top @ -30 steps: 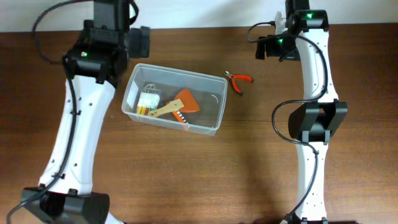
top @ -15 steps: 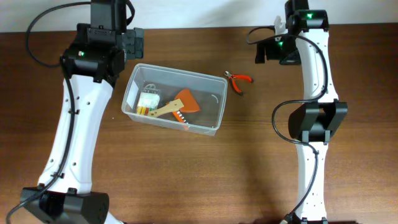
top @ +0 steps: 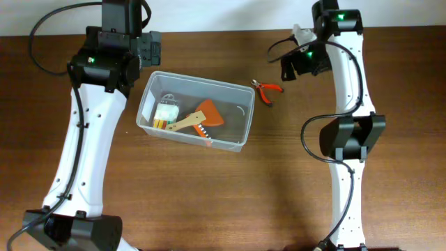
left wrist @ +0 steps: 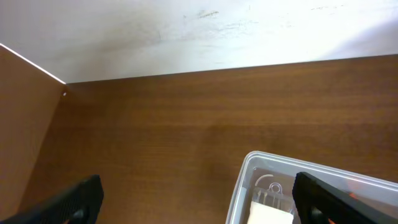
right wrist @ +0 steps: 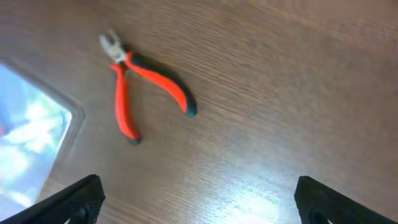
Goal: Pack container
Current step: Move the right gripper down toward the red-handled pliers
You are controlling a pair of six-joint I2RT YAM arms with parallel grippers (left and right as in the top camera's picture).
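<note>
The clear plastic container (top: 245, 111) sits on the brown table and holds an orange-bladed scraper (top: 198, 118) and a white packet (top: 165, 113). Its corner shows in the left wrist view (left wrist: 239, 186) and in the right wrist view (right wrist: 28, 118). Small red-handled pliers (top: 266, 89) lie on the table just right of the container and show in the right wrist view (right wrist: 140, 81). My left gripper (top: 146, 47) is open and empty above the container's far left corner. My right gripper (top: 296, 63) is open and empty, hovering just right of the pliers.
A white wall (left wrist: 186, 31) borders the table's far edge. Bare wood lies in front of the container (top: 209, 195) and around the pliers.
The right gripper has swung left and down toward the pliers. The left arm shifted slightly a second ago and has since stayed still.
</note>
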